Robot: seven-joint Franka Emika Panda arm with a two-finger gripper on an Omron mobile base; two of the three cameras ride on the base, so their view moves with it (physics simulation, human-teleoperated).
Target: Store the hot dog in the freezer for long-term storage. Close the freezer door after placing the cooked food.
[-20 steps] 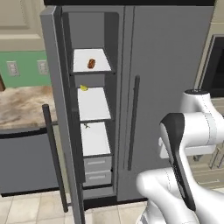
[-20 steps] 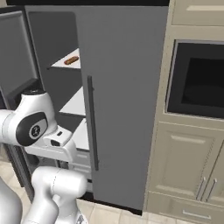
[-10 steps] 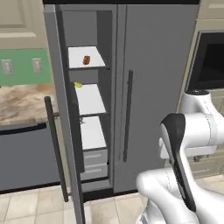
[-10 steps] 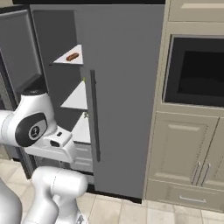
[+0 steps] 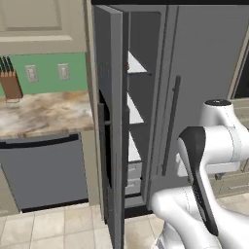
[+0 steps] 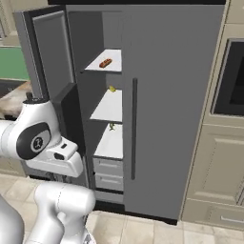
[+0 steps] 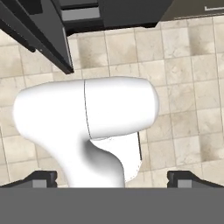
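The hot dog (image 6: 105,62) lies on the top white shelf of the freezer (image 6: 110,107), alone there. The freezer door (image 6: 50,57) stands wide open to the left. In the left base view the door (image 5: 108,121) is seen edge-on and covers most of the shelves. My gripper (image 7: 113,178) is open and holds nothing. It points down at the tiled floor in front of the freezer, well below and away from the hot dog, with its two dark fingertips (image 7: 43,177) spread wide.
A small yellow food item (image 6: 112,88) sits on the second shelf, above grey drawers (image 6: 108,174). The plain fridge door (image 6: 171,109) is shut. A wall oven (image 6: 233,81) is at right; a dishwasher (image 5: 44,170) and counter (image 5: 44,112) are left of the door.
The whole picture has shifted in both base views, so the base has moved. The freezer door is now edge-on in the left view. The hot dog stays on its shelf and the gripper stays open.
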